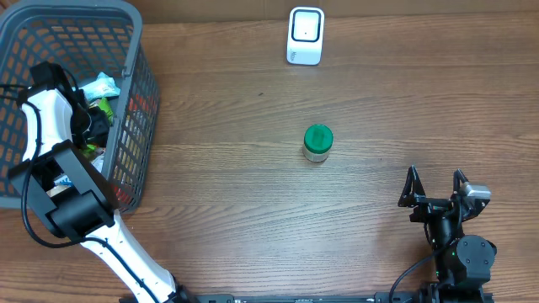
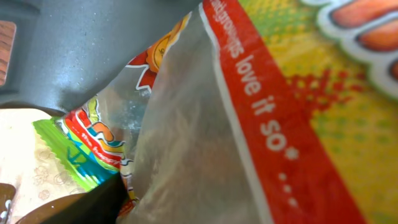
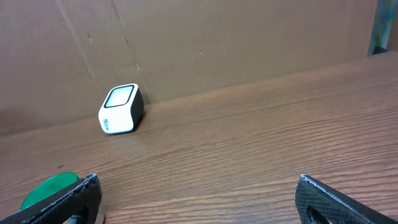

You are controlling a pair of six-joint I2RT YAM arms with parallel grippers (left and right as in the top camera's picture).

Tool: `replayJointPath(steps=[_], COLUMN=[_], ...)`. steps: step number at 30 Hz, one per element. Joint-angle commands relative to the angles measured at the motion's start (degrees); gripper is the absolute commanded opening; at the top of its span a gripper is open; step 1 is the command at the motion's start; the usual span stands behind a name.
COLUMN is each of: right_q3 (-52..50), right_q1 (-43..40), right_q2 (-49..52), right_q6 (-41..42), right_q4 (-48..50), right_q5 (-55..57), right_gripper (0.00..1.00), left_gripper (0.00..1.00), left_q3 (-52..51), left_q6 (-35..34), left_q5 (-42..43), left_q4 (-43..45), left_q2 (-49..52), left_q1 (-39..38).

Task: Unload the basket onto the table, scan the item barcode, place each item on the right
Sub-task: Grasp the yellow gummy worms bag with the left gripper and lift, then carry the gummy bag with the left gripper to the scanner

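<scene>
The step in hand was the pick. The left end effector (image 1: 94,128) was down inside the basket (image 1: 139,109), and its wrist view was filled by a crinkled packet (image 2: 249,124) pressed close to the lens. From so close I could not tell whether its jaws were apart or clamped on the packet; probably the grip was only forming.

The right end effector (image 3: 199,199) hung low over the bench (image 1: 253,219) with jaws wide apart and nothing between them. The scanner (image 1: 305,35) sat at the far edge, well apart from the basket, with a jar (image 1: 317,141) between it and the right arm.

The next move called for a firm pinch, a lift clear of the basket wall, then a carry with the barcode turned to the scanner's window.
</scene>
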Motion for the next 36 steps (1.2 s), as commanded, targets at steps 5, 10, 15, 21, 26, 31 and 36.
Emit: replayJointPath(steps=[5, 10, 15, 21, 26, 31, 36], right_q3=[-0.59, -0.59, -0.59, -0.59, -0.59, -0.59, -0.59], right_q1=[0.00, 0.00, 0.00, 0.00, 0.00, 0.00, 0.00], right_q2=[0.02, 0.02, 0.02, 0.02, 0.02, 0.02, 0.02], right_q6=[0.20, 0.20, 0.20, 0.20, 0.20, 0.20, 0.20], right_q4=[0.37, 0.37, 0.37, 0.37, 0.37, 0.37, 0.37], right_q5=[-0.28, -0.28, -0.31, -0.31, -0.28, -0.31, -0.31], right_gripper=[1.00, 1.00, 1.00, 1.00, 1.00, 1.00, 1.00], left_gripper=[0.43, 0.18, 0.04, 0.04, 0.04, 0.04, 0.04], left_q3=[-0.92, -0.90, -0.79, -0.76, -0.76, -0.79, -0.76], left_q6=[-0.76, -0.79, -2.25, -3.80, -4.50, -5.99, -6.82], left_q5=[1.31, 3.85, 4.24, 5.31, 5.86, 6.34, 6.36], left_q4=[-1.01, -1.53, -2.82, -2.78, -2.38, -1.46, 0.33], left_q2=[3.43, 3.37, 2.21, -2.38, -9.99, -19.56, -28.94], left_q1=[0.17, 0.17, 0.17, 0.15, -0.11, -0.92, -1.99])
